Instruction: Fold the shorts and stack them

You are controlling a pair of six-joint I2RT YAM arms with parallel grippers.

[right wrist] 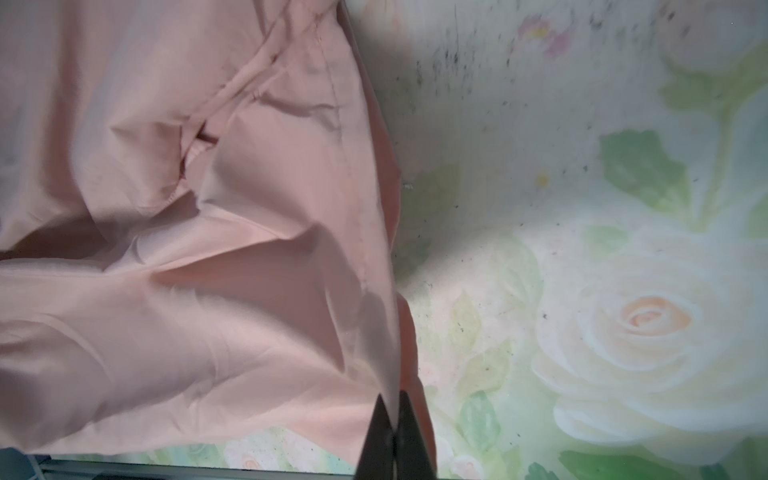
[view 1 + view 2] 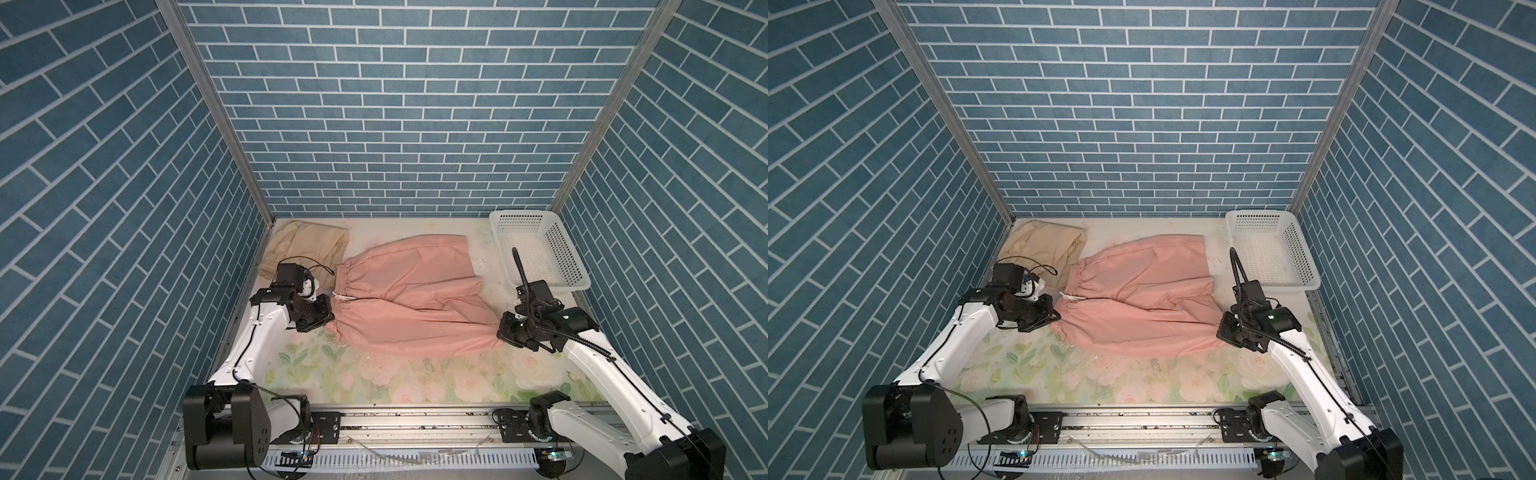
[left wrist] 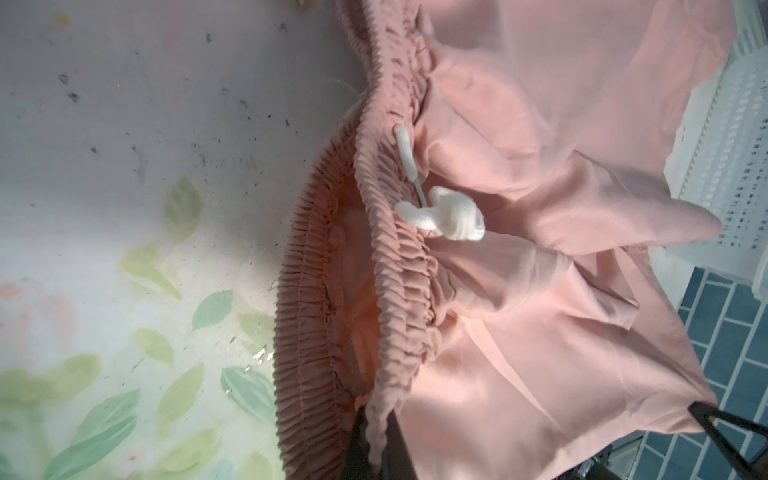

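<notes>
Blue brick walls box in a floral table in both top views, where the salmon pink shorts lie spread just below frame centre, the beige-tan shorts bunched left of centre and a white basket right of centre. Low in the left wrist view the left gripper pinches the pink waistband; low in the right wrist view the right gripper pinches a leg hem.

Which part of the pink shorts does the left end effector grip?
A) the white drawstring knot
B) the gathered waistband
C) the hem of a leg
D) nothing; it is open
B: in the left wrist view the left end effector is shut on the gathered waistband of the pink shorts; the white drawstring knot lies apart.
</notes>
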